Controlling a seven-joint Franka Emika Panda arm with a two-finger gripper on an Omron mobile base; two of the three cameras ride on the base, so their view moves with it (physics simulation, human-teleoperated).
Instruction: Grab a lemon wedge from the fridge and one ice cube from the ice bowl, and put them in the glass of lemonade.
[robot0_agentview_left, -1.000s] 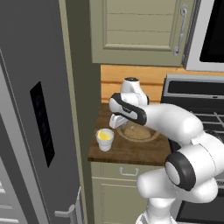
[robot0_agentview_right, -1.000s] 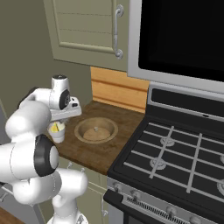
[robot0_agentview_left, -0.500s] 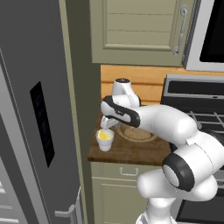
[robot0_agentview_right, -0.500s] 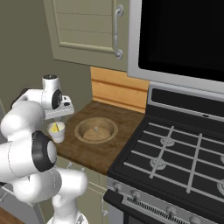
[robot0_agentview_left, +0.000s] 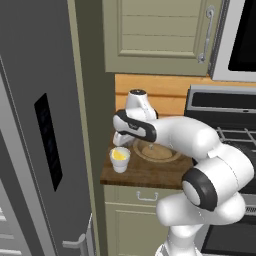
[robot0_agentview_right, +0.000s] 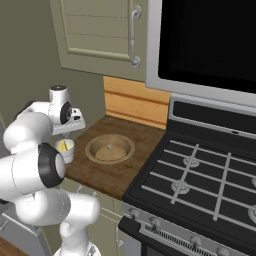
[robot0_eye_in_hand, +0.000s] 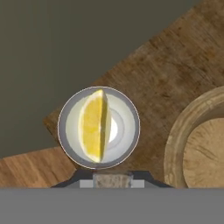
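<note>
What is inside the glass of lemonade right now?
A lemon wedge lies inside the glass of lemonade, rind to one side. The pale bottom shows beside it; what lies beneath the wedge is covered. No ice cube is visible in the glass.

Bright yellow lemon wedge (robot0_eye_in_hand: 93, 126) sits upright inside the small whitish tumbler of lemonade (robot0_eye_in_hand: 69, 114), just beside the wide brownish shallow bowl (robot0_eye_in_hand: 176, 133).

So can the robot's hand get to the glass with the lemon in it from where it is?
Probably yes. The gripper hangs right above the glass of lemonade, whose open top faces it. The lemon wedge already sits inside, and the ice bowl is off to one side, not between them.
</note>
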